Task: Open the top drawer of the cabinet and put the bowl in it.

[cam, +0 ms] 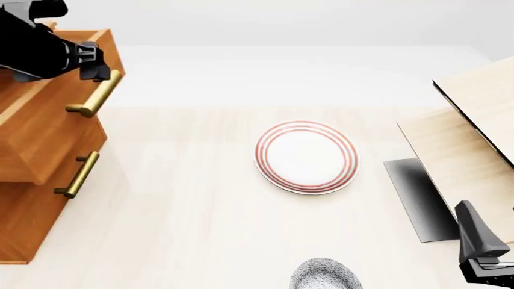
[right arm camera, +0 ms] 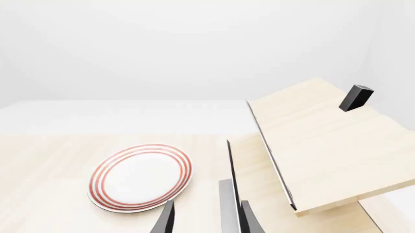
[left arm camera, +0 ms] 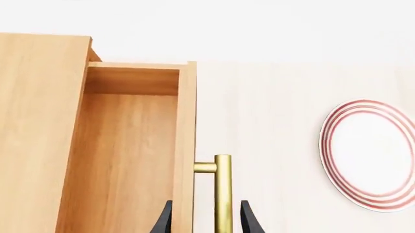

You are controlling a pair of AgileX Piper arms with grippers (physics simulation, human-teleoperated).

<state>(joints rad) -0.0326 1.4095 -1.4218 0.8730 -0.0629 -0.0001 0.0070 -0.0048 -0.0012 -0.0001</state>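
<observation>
With its fingers apart, one inside the drawer behind its front, the left gripper (cam: 95,60) is holding the top drawer (cam: 56,96) pulled out of the cabinet (cam: 32,198) at the table's (cam: 185,198) left edge. Mid-table a red-ringed plate (cam: 306,156) is lying; the bowl (cam: 325,276) is sitting at the near edge. The right gripper (right arm camera: 206,221) is hovering partly open and empty near the right edge.

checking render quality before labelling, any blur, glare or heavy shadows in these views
Front view: sharp and evenly lit, one dark shadow beside the pale panels, the bowl cut by the frame edge. Left wrist view: crisp, mild sheen on the brass handle, backdrop washed white. Right wrist view: no blur, plate casts almost no shadow.
</observation>
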